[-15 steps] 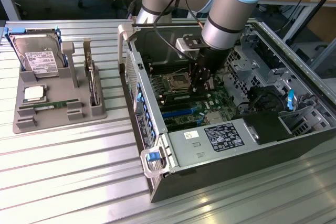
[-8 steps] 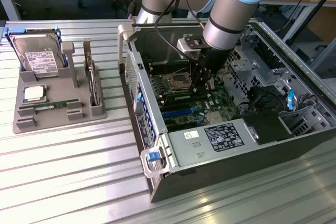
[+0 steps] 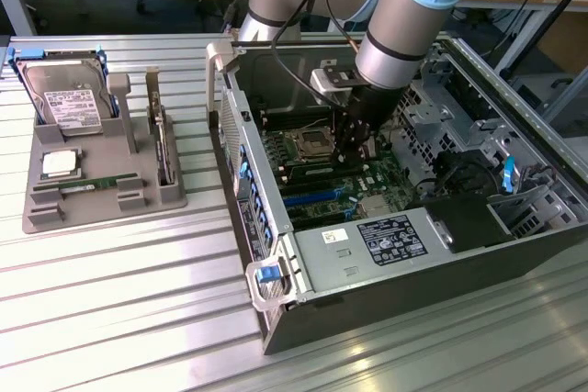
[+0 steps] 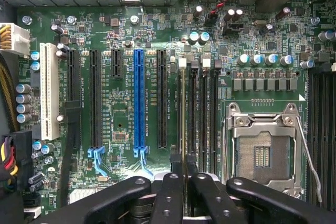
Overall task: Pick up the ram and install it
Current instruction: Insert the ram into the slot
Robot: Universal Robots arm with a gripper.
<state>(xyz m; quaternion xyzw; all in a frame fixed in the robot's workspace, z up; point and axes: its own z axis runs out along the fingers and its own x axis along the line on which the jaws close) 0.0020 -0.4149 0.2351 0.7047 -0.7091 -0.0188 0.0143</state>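
Ram [image 4: 182,114] sits edge-on between the tool's [image 4: 182,182] fingers [image 4: 169,195], pinched tight, and hangs right over the memory slots [image 4: 202,111] beside the CPU socket [image 4: 262,148]. From the exterior view the arm reaches down into the open case [image 3: 395,254], with the tool [image 3: 352,155] low over the board [image 3: 322,185]. A second stick [image 3: 87,185] lies in the grey tray [image 3: 106,208] on the bench [image 3: 119,309], next to the drive [image 3: 69,103].

My worry is alignment. The stick looks to be lined up with the slot nearest the expansion slots, but I can't tell whether its bottom edge is in the groove or just above it. If it sits a touch off to one side, pressing down would land it on the slot wall and bend or crack it. If it is tilted along its length, one end could seat and the other ride up. A notch facing the wrong way would stop it dead. The grip is only on the thin top edge, so a hard push might make the stick slip or twist in the fingers.
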